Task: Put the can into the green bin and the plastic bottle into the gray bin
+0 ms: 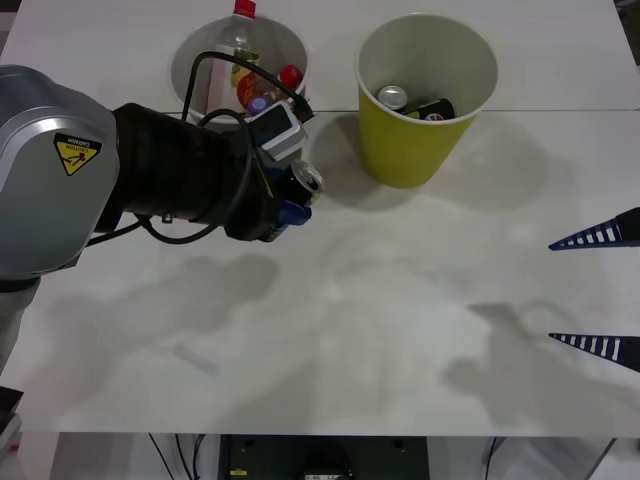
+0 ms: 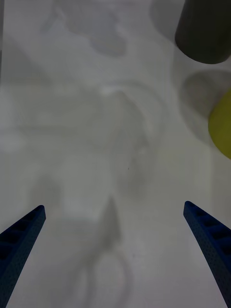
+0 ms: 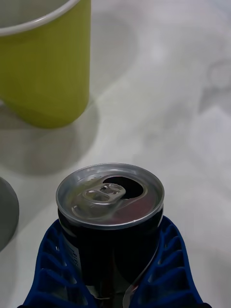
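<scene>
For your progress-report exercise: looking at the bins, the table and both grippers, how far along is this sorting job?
Done: the gray bin already holds plastic bottles, and the green bin holds cans. In hand: the left gripper is shut on a can, opened at the top, just short of the green bin. Left: drop that can in. The right gripper waits open at the table's right edge.

Front view high, looking down; left wrist close; all share green bin [image 1: 425, 100] [image 2: 222, 126] [image 3: 45, 62].
</scene>
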`<state>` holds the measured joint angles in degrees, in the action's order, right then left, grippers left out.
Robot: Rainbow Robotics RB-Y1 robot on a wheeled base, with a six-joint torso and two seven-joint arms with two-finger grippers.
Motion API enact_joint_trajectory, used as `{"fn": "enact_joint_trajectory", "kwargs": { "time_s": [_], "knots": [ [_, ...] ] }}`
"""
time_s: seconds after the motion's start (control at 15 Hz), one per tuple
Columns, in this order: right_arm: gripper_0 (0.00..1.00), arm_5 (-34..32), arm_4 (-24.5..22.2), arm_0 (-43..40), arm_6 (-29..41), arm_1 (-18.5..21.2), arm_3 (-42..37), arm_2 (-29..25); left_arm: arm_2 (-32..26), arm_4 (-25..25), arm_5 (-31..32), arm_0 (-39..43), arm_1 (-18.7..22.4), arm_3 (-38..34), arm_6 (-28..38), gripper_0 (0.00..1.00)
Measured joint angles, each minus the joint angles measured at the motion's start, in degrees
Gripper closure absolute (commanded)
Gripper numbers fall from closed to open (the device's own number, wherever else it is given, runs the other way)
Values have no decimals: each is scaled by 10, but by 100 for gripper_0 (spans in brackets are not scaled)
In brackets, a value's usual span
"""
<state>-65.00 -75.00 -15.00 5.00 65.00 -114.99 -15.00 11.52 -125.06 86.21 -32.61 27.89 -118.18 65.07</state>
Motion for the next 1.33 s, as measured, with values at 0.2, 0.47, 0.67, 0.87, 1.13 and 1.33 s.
{"fn": "enact_joint_trajectory", "kwargs": {
  "time_s": [0.2, 0.47, 0.67, 0.87, 1.13, 1.33],
  "knots": [
    [0, 0, 0, 0, 0, 0, 0, 0, 1, -3, 38, -93, -29, 30, 40, 99],
    [0, 0, 0, 0, 0, 0, 0, 0, 9, 15, 38, -236, -57, 159, 47, 100],
    [0, 0, 0, 0, 0, 0, 0, 0, 27, 46, 38, -368, -80, 321, 48, 99],
    [0, 0, 0, 0, 0, 0, 0, 0, 28, 46, 34, -485, -126, 502, 48, 99],
    [0, 0, 0, 0, 0, 0, 0, 0, 41, 33, -64, -576, -168, 662, 48, 98],
    [0, 0, 0, 0, 0, 0, 0, 0, 96, 39, -144, -580, -168, 669, 58, 98]
  ]
}}
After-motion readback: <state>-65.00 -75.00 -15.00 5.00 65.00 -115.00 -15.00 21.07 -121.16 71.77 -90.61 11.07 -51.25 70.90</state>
